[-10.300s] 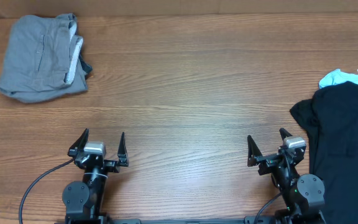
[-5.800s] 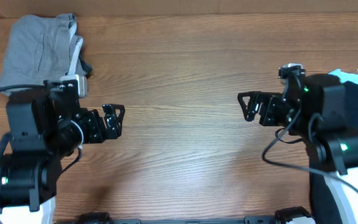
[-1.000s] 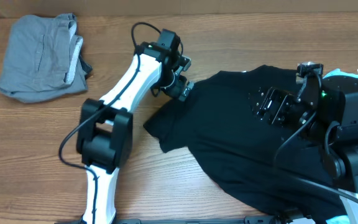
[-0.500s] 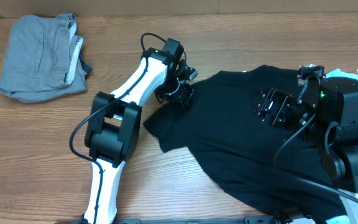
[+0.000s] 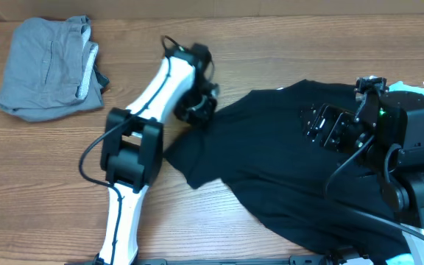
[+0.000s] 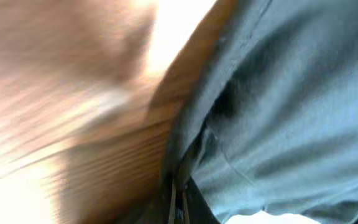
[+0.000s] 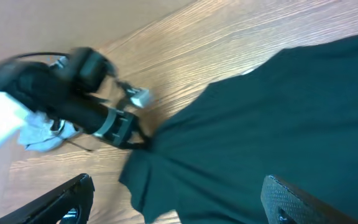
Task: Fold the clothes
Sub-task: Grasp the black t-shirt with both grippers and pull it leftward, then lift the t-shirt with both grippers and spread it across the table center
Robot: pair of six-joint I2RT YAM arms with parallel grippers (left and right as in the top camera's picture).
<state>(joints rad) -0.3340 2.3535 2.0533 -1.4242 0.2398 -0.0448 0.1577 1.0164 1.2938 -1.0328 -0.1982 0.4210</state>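
Overhead: grey garment [image 5: 46, 66] bundled at far left of bench [image 5: 271, 37]. Left gripper [image 5: 197, 110] pinched shut on edge of black T-shirt [image 5: 285, 162]; the right wrist view also shows the nipped cloth. Shirt spread, rumpled, centre-right. Right gripper [image 5: 319, 126] gapes wide above it

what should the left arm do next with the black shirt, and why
Probably pull the left gripper leftward across the table to spread the black T-shirt: it is shut on the shirt's left edge, the cloth lies askew, and the right gripper hovers open above it.
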